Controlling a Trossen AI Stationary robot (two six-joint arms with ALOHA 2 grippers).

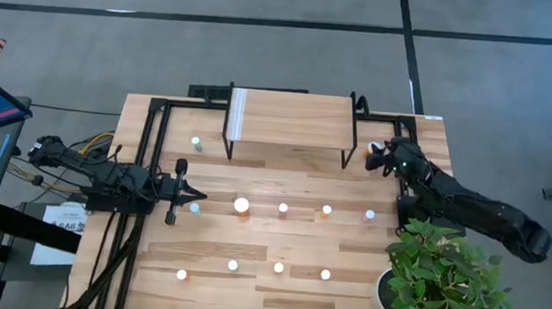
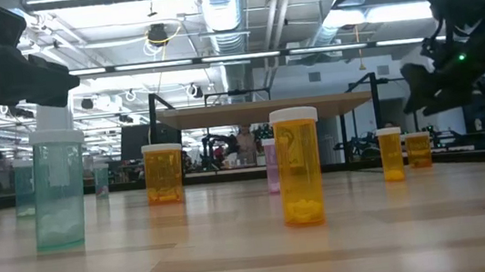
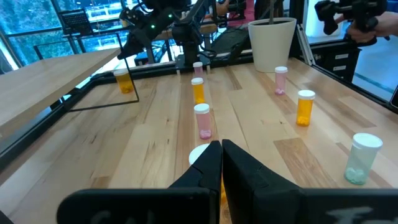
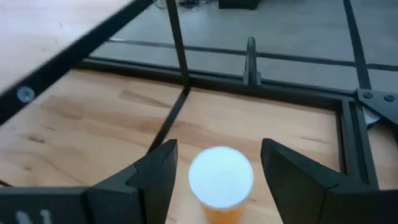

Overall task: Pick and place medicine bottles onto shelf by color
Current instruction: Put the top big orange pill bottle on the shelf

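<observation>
The shelf (image 1: 289,116) stands on black legs at the table's far middle, its top bare. Small white-capped medicine bottles stand upright about the table: a row of orange (image 1: 241,206), pink (image 1: 282,209), orange (image 1: 326,211) and pink (image 1: 370,215) across the middle, and several nearer the front edge. My right gripper (image 4: 217,168) is open just right of the shelf, with one finger on either side of an orange bottle (image 4: 221,180) and a gap at each side. My left gripper (image 1: 194,195) hovers shut at the left, beside a teal bottle (image 1: 194,208).
A potted green plant (image 1: 438,286) in a white pot fills the table's near right corner. A black frame (image 1: 142,164) runs along the left and far edges. A green bottle (image 1: 196,142) stands left of the shelf's legs.
</observation>
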